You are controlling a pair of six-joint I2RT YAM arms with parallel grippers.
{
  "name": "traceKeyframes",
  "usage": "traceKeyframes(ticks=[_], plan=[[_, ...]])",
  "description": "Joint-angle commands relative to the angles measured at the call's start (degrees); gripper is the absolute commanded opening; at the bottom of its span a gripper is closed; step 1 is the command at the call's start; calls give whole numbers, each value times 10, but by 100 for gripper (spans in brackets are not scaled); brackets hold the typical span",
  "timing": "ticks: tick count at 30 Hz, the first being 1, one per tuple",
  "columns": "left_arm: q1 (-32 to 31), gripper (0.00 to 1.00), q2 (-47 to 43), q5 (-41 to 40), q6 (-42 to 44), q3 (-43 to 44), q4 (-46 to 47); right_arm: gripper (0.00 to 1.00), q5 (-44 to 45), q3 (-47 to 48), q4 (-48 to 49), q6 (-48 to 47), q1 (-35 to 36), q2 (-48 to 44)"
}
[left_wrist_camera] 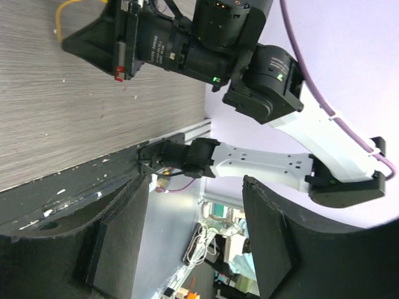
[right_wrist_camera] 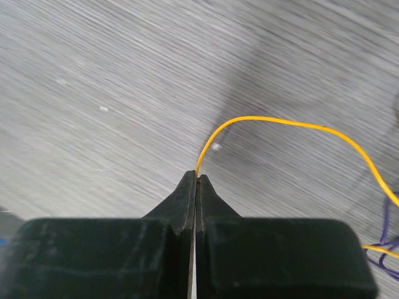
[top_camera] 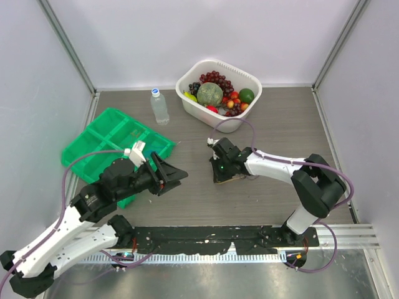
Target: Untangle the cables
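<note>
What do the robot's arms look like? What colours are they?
The left arm and the right arm both have smooth white parts joined by chunky black joints. A thin pale purple hose loops along each one. The left gripper and the right gripper have black, wedge-shaped fingers. A tiny green light glows on the right wrist.

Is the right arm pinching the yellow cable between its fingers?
Yes, in the right wrist view its fingers are pressed shut on the end of the yellow cable.
</note>
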Motion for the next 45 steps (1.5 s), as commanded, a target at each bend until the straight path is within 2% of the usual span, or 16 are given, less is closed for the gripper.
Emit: traceKeyframes(ticks=[1,8,10,11,15,20,25,31,36,40,45], plan=[[2,65,-10,-2,-36,-27,38,1,-109,25,81,100,2,-21],[2,65,54,25,-29,-29,113,1,-110,40,53,99,-5,-53],[2,65,87,39,-19,-23,135,19,-91,48,31,54,-6,-55],[2,65,105,48,-17,-21,142,35,-68,57,19,43,-7,-50],[2,64,167,69,-5,-8,173,49,-27,56,-5,-40,-15,-38],[2,64,200,79,3,8,173,50,-31,75,-21,-136,-15,-12],[3,64,177,65,9,2,148,50,7,74,-11,-164,-16,-1],[2,65,164,68,-7,-22,165,51,74,63,-9,-189,-17,14],[3,66,164,72,1,-20,158,49,69,57,-10,-187,-15,30],[4,66,170,78,9,-11,155,45,21,42,9,-182,-14,22],[5,66,170,83,25,6,130,38,13,34,16,-166,-12,30]])
